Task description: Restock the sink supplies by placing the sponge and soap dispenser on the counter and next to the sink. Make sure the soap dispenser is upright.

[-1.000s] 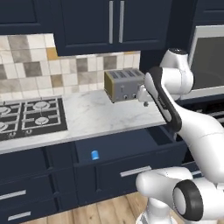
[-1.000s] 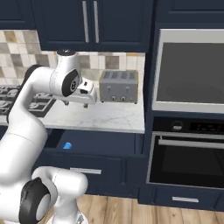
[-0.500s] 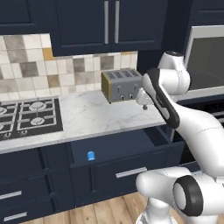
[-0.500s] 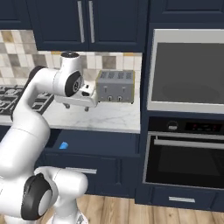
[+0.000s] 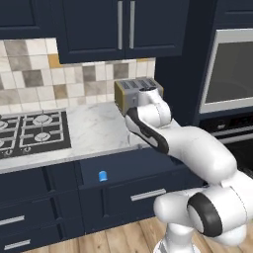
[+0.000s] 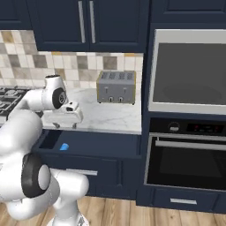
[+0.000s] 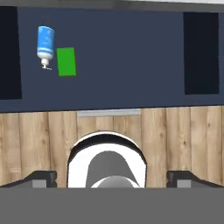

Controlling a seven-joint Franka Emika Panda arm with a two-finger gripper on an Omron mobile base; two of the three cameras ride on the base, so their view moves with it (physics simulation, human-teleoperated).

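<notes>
Now the whole picture has slid sideways. Jaws spread wide, empty, above the open drawer [image 7: 109, 57]. Inside it, the soap dispenser [image 7: 45, 45] lies flat (touching nothing) just beside the sponge [image 7: 66, 61].

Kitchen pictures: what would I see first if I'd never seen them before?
Probably the big white robot arm bending over an open drawer under the marble counter. Inside the drawer, in the hand view, a blue soap dispenser lies on its side beside a bright green sponge, the jaws wide apart above them. A silver toaster stands at the back of the counter.
</notes>
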